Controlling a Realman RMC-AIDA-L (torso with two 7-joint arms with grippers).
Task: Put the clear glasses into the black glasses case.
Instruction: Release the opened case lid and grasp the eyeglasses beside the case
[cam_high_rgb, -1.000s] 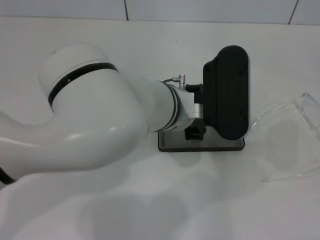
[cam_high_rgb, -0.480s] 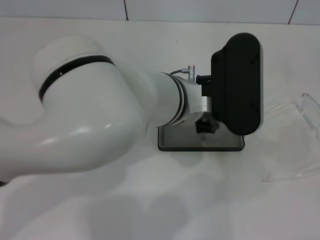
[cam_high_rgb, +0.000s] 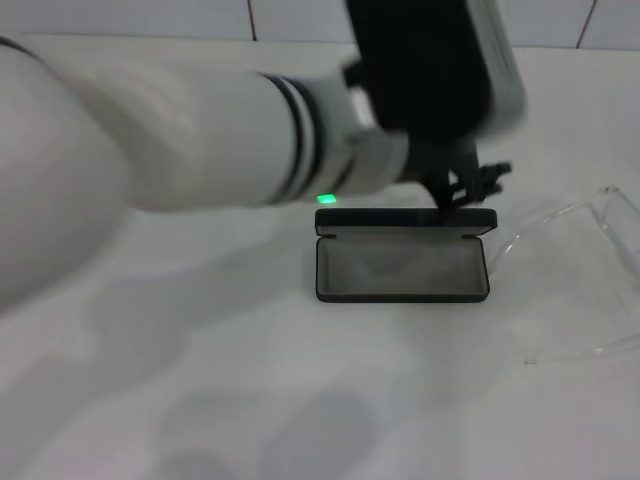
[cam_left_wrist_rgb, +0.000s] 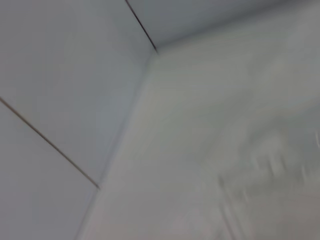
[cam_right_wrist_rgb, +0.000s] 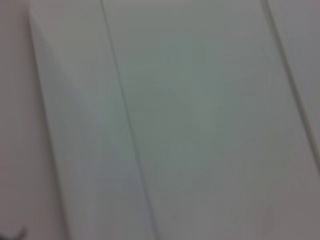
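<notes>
White tiles make the wall at the back, and a white desk (cam_high_rgb: 300, 400) holds everything. On it sits the black glasses case (cam_high_rgb: 403, 256), lying open with its grey inside showing and its lid standing up at the far side. Nothing is in it yet.

Off to the right, apart from the case, lie the clear glasses (cam_high_rgb: 575, 285). They are see-through and hard to spot on the white desk, and one end runs off the side of the head view.

Above the back of the case hangs the left hand (cam_high_rgb: 470, 182), blurry and black. I cannot tell if it is apart or together. It holds nothing that I can see. The right hand is not in view.

What could go wrong? The big left arm reaches across over the case, so it could bump the lid and shut it or push the case away. The glasses are slippery-looking and thin, so a hand might pinch them badly and slide them off the desk edge.

Both wrist views show only wall and desk, save for the blurred clear glasses in the left one.
</notes>
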